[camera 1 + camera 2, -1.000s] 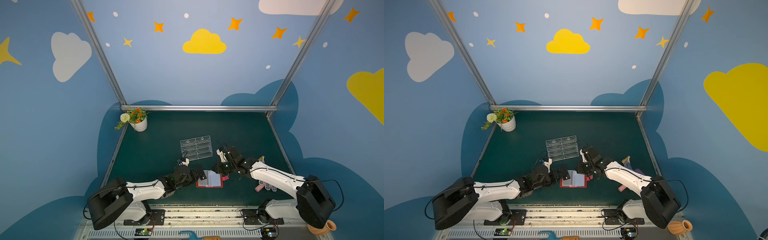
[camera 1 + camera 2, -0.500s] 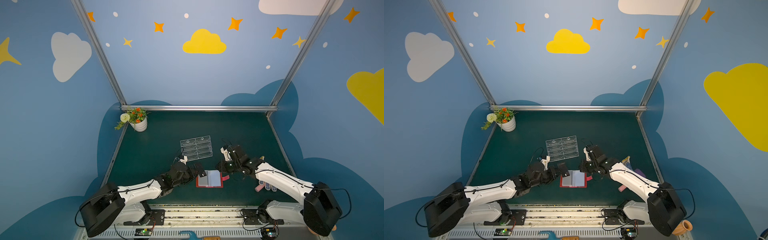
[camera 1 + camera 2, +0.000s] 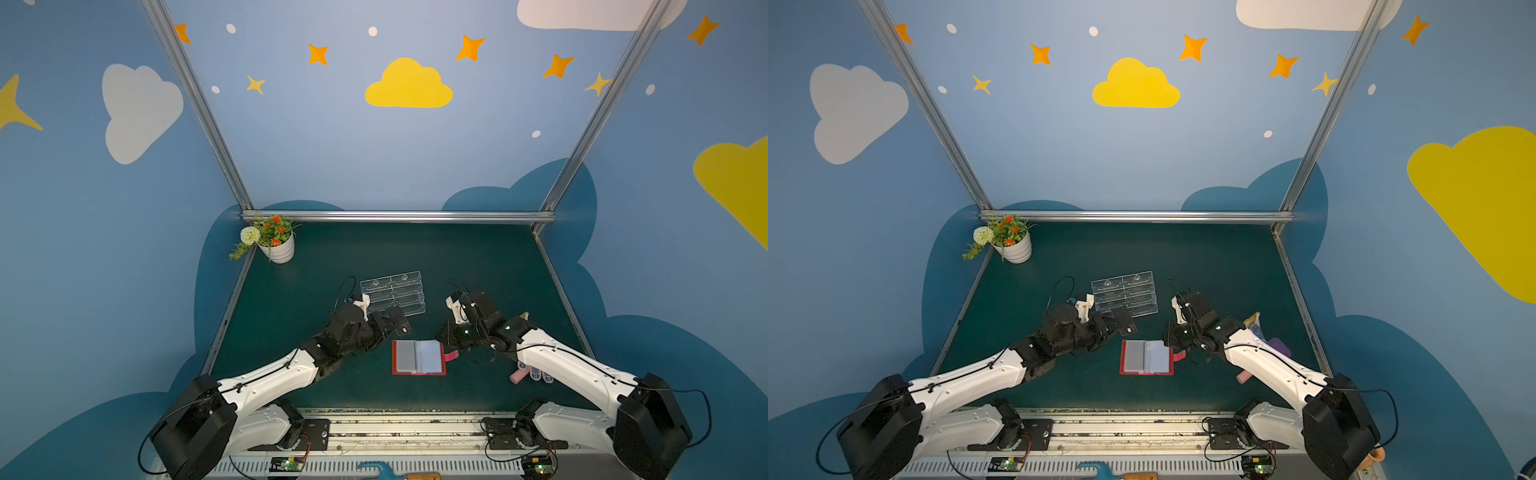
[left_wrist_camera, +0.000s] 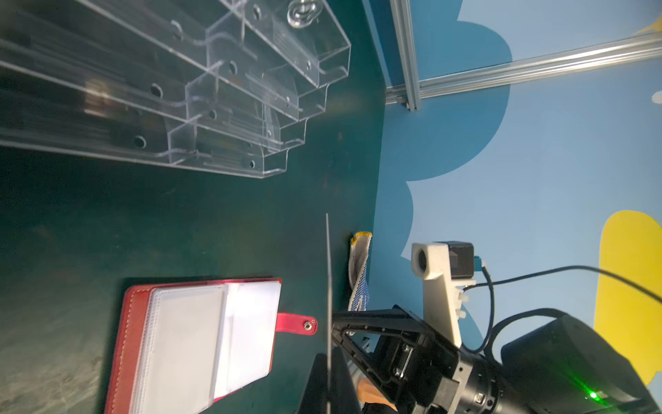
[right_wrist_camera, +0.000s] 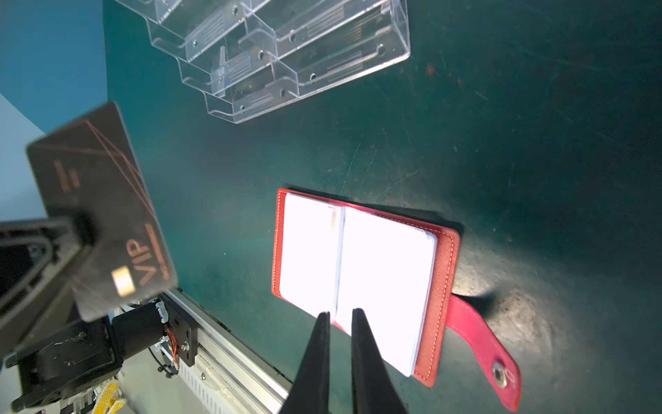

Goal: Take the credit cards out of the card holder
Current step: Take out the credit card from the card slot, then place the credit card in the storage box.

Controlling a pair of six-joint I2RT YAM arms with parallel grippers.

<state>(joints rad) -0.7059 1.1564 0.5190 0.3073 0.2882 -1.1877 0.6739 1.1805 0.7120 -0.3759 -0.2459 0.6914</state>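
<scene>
The red card holder (image 3: 417,357) (image 3: 1146,357) lies open and flat on the green table, grey sleeve pages up and pink snap tab (image 3: 451,355) pointing right. My left gripper (image 3: 395,325) (image 4: 327,376) is shut on a dark credit card (image 5: 100,215) with "VIP" lettering, held in the air between the holder and the acrylic stand. In the left wrist view the card shows edge-on as a thin line (image 4: 327,286). My right gripper (image 3: 441,336) (image 5: 338,317) hovers by the tab side of the holder (image 5: 358,272). Its fingers stand almost together with nothing between them.
A clear acrylic tiered stand (image 3: 392,291) (image 4: 179,89) stands just beyond the holder. A white flower pot (image 3: 276,245) sits at the far left corner. A pink object (image 3: 519,376) and a dotted glove (image 4: 360,272) lie by the table's right edge under my right arm.
My left gripper has carried the dark card up and away from the open holder toward the acrylic stand. My right gripper has stayed beside the tab.
</scene>
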